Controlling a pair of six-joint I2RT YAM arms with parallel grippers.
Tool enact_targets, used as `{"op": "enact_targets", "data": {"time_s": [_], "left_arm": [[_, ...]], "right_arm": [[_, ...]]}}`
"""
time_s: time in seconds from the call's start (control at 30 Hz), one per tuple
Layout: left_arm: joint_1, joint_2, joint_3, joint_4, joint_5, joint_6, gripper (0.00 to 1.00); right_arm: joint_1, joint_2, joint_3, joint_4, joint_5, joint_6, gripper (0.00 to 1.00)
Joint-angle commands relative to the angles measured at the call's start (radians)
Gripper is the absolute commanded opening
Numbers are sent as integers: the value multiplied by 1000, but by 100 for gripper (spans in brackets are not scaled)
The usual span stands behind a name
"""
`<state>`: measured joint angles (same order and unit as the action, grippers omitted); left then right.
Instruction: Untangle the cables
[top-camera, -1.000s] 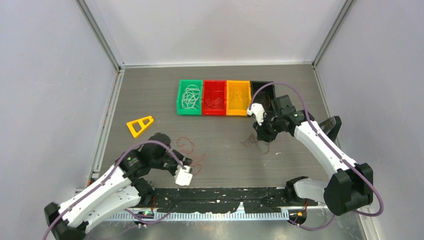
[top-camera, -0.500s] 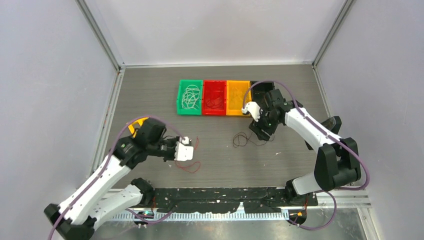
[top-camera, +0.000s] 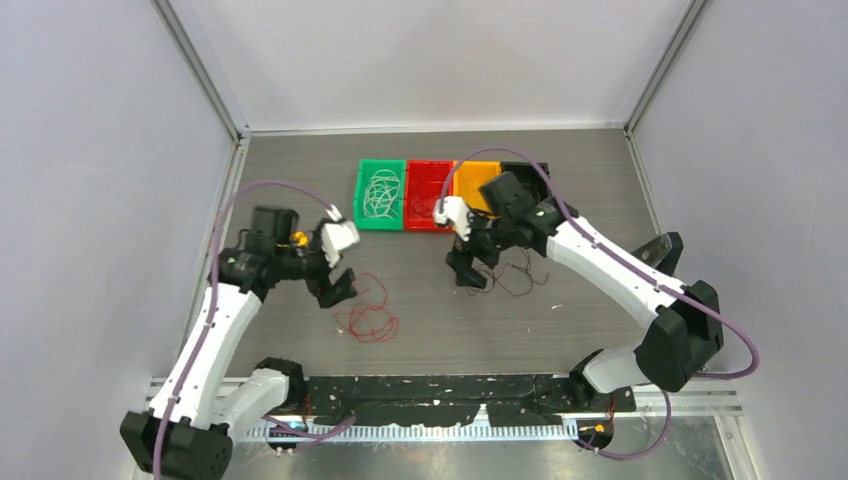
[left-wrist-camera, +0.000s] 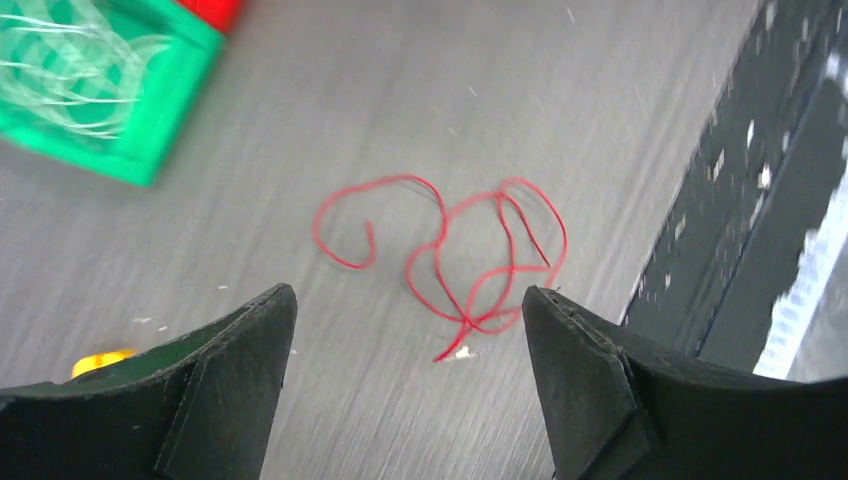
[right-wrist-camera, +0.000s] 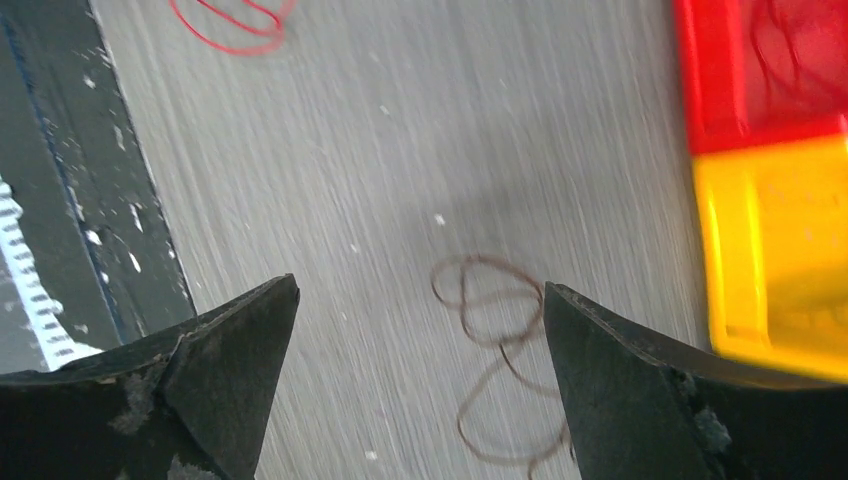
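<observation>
Cables (left-wrist-camera: 443, 218) look feather-light, floppy, snag-prone; pinch a single loop's crown; left gripper (left-wrist-camera: 408, 302) and right gripper (right-wrist-camera: 420, 292) jaws apart, empty.

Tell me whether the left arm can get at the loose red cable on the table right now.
Probably yes. The left tool hangs open near the red cable, which lies alone on the table with nothing over it; so thin a wire may be hard to pinch.
</observation>
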<state>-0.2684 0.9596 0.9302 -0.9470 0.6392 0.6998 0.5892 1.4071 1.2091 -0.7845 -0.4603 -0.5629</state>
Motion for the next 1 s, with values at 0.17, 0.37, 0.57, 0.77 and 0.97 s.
{"op": "enact_targets", "data": {"time_s": [0.17, 0.37, 0.57, 0.77, 0.97], "left_arm": [[466, -70, 104, 130, 260, -447, 88], [529, -115, 97, 152, 230, -504, 91], [560, -146, 92, 163, 212, -539, 92], [584, -146, 113, 186, 199, -553, 92], [616, -89, 144, 229, 202, -598, 92]], "right_arm": [[329, 257, 180, 294, 34, 181, 96], [489, 425, 322, 277, 96, 166, 95], [553, 635, 470, 208, 213, 165, 95], [563, 700, 451, 230, 236, 156, 95], [564, 734, 374, 274, 273, 127, 95]]}}
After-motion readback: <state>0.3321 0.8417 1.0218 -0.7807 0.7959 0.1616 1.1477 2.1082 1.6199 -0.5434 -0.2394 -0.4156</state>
